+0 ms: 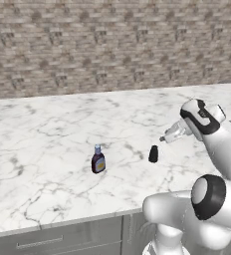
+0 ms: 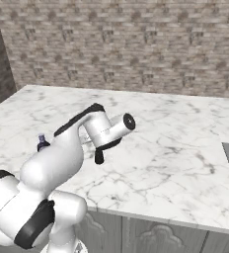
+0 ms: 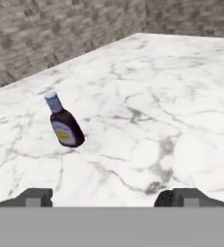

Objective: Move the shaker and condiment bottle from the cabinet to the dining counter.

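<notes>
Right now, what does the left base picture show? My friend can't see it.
A small condiment bottle and a tiny black shaker stand apart on a white marble dining counter. The robot's white arm reaches in from the right, with a brick wall behind.

- The left base view looks forward and down from behind the arm, over the dining counter [image 1: 48, 129].
- The right base view takes the same slab from the other side; both share the shaker [image 1: 153, 154] just below the hand.
- The hand view sits close and low, facing the condiment bottle [image 3: 64, 123] ahead of the gripper [image 3: 109, 197].
</notes>
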Robot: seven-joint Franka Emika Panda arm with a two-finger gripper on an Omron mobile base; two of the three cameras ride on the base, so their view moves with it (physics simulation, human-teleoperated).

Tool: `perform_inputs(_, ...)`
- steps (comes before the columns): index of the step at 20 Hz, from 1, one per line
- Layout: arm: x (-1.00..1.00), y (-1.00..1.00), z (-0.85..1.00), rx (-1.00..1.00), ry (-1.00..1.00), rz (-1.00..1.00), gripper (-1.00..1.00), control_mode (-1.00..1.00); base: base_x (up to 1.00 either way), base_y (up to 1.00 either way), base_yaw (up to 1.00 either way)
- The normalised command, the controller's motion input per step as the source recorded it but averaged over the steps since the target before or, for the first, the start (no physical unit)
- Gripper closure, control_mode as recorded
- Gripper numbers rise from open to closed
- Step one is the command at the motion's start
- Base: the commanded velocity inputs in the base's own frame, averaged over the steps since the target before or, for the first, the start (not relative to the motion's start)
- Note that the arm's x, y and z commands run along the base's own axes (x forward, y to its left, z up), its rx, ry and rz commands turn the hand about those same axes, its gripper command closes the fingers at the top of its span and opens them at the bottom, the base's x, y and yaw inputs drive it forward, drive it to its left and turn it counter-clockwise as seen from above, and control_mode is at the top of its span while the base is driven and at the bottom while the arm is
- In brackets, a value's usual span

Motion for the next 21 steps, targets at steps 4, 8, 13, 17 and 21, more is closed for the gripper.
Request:
perform_inputs(4, -0.23, 0.26, 1.0, -0.01, 0.14, 0.0, -1.0, -1.0, 0.0, 0.0, 0.0)
perform_inputs(8, -0.4, 0.3, 1.0, -0.12, 0.24, -0.02, -1.0, -1.0, 0.0, 0.0, 0.0)
perform_inputs(13, -0.55, 0.38, 0.91, -0.23, 0.33, -0.11, -1.0, -1.0, 0.0, 0.0, 0.0)
perform_inputs(17, -0.82, 0.41, 0.24, -0.25, 0.13, -0.19, -1.0, -1.0, 0.0, 0.0, 0.0)
perform_inputs(21, -0.91, 0.41, 0.0, -0.12, -0.12, -0.27, -1.0, -1.0, 0.0, 0.0, 0.0)
